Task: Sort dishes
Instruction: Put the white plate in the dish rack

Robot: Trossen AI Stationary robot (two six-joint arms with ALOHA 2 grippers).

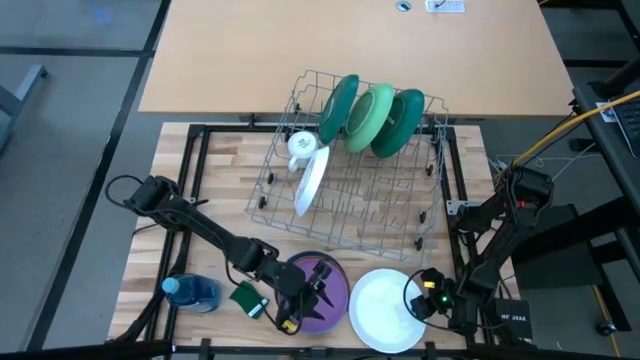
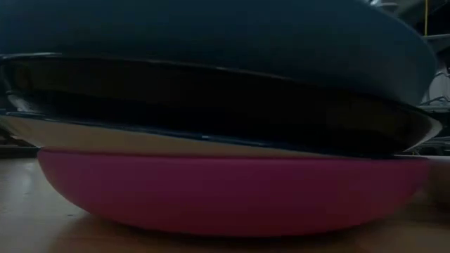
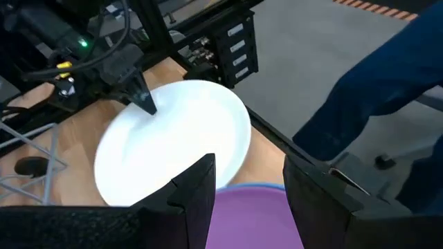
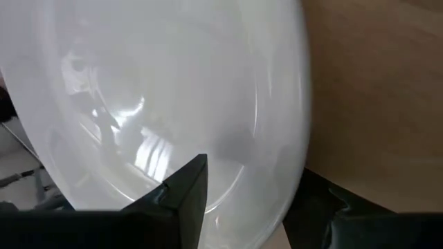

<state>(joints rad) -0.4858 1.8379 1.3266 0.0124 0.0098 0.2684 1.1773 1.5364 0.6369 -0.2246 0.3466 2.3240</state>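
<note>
Plates at the tabletop's near edge, both pincers closing in.

White plate (image 1: 385, 308) lies flat beside the purple plate (image 1: 322, 280), near the wire rack (image 1: 350, 195) where three green plates (image 1: 372, 118) stand. The right pincer (image 1: 418, 300) straddles the white plate's rim, fingers apart, nothing clamped; the left pincer (image 1: 318, 290) hangs released over the purple plate. The risk, as judged here: a shallow bite on the slick rim could let the white plate slip off the tabletop, or knock its purple neighbour.
</note>
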